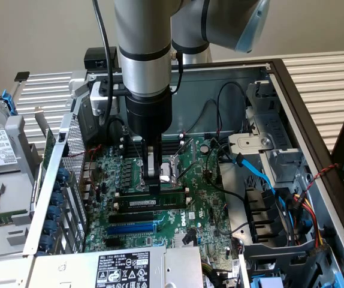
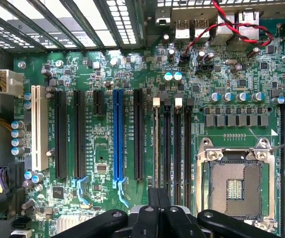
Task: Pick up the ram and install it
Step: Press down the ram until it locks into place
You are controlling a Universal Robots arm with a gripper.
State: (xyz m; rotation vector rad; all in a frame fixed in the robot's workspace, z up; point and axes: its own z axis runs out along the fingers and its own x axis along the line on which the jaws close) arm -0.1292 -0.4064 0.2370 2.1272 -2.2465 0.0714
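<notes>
Gray slatted metal counter (image 1: 328, 78) runs behind an open computer case (image 1: 292, 120), and the robot arm reaches down into the case from 12 o'clock.

Inside the case lies a big green motherboard (image 1: 202, 204). The ram (image 1: 154, 204) is a thin green stick with a white label. It already sits in a black memory slot, lying flat across the board just below the tool (image 1: 153, 180). The tool is pinched tight and narrow, with its tips pressing right at the top edge of the ram or just above it. I cannot tell if they touch.

So the pick-up part looks done, and the stick is in its place. What may be left is the last push to seat it fully. I cannot tell if the white clips at the slot ends have snapped shut.

The case also holds a blue slot (image 1: 131, 228) at 6 o'clock from the ram, an empty silver processor socket (image 1: 173, 169) just at 1 o'clock from the tool, a blue cable (image 1: 259, 174) and black wires at 3 o'clock, and a power box with a white sticker (image 1: 123, 270) at 6 o'clock.

In the wrist view, the tool (image 2: 158, 198) hangs over the black memory slots (image 2: 172, 144), with the blue slot (image 2: 117, 134) and the socket (image 2: 234, 183) on either side.
</notes>
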